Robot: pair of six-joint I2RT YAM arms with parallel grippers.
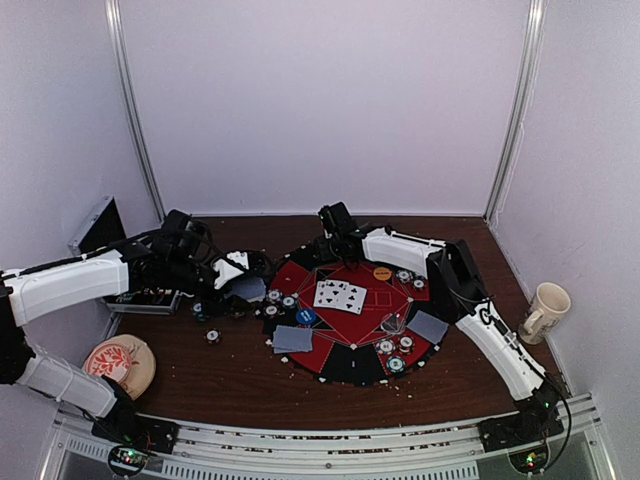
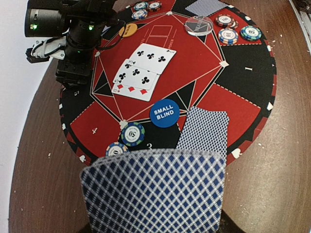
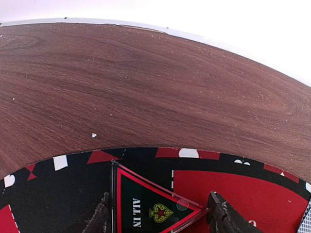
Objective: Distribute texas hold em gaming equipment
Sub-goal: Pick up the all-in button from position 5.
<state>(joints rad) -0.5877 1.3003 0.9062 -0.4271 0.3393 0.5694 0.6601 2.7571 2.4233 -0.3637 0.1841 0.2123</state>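
Note:
My left gripper (image 1: 240, 278) is shut on a fan of blue-backed playing cards (image 2: 153, 191) that hides its fingers, just left of the mat (image 1: 355, 362). Three face-up cards (image 2: 143, 73) lie at the mat's centre. A blue small-blind disc (image 2: 164, 113), an orange disc (image 2: 128, 30), a clear disc (image 2: 199, 25), face-down cards (image 2: 203, 131) and chips (image 2: 132, 133) sit around them. At the mat's far edge my right gripper (image 3: 158, 216) stands open. Its fingers (image 3: 97, 218) sit close on either side of a flat "ALL IN" triangle (image 3: 146, 208).
A metal case (image 1: 100, 225) stands at the far left behind the left arm. A round pink-patterned dish (image 1: 120, 362) lies near the left arm's base. A mug (image 1: 545, 310) sits at the right wall. A few loose chips lie on the wood left of the mat.

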